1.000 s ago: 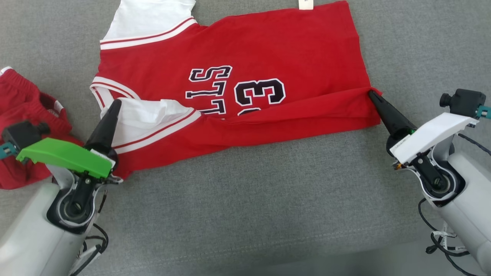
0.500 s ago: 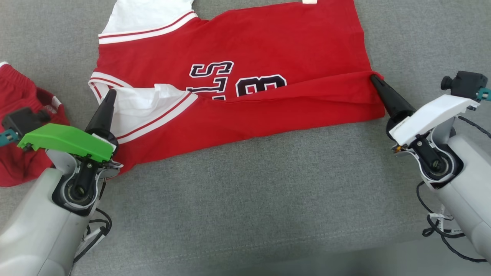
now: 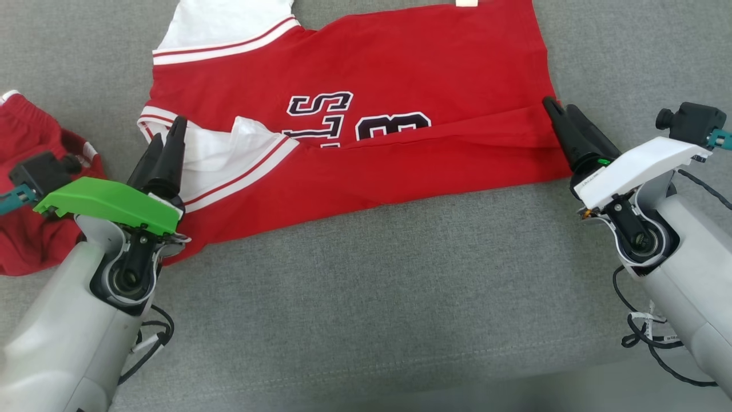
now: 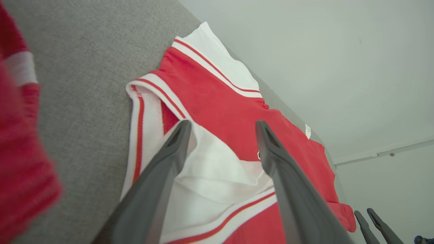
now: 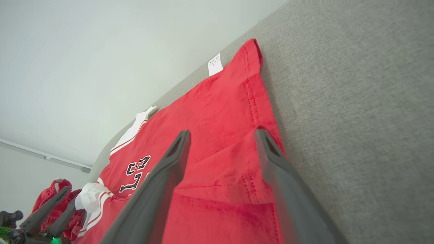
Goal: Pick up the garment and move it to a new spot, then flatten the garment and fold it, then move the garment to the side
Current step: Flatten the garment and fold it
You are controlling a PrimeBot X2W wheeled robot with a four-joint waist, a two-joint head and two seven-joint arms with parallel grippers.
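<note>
The garment point(image 3: 400, 68) is a red jersey with white striped trim and dark lettering, spread on the grey surface. Its near edge is folded up over the lower part of the print. My left gripper point(image 3: 170, 133) stands open over the white sleeve at the fold's left end, and the left wrist view shows its fingers point(image 4: 222, 123) spread above that white cloth point(image 4: 217, 169). My right gripper point(image 3: 559, 105) is open at the fold's right corner, its fingers point(image 5: 222, 132) straddling the red hem point(image 5: 210, 112). Neither holds cloth.
Another crumpled red garment point(image 3: 28, 171) lies at the far left, just beside my left wrist. A white label point(image 3: 466, 2) sticks out at the jersey's far edge. Bare grey fabric surface point(image 3: 372, 297) stretches in front of the jersey.
Both grippers carried the jersey's near edge further up over the print, then opened and let go of it. The fold now lies on the jersey.
</note>
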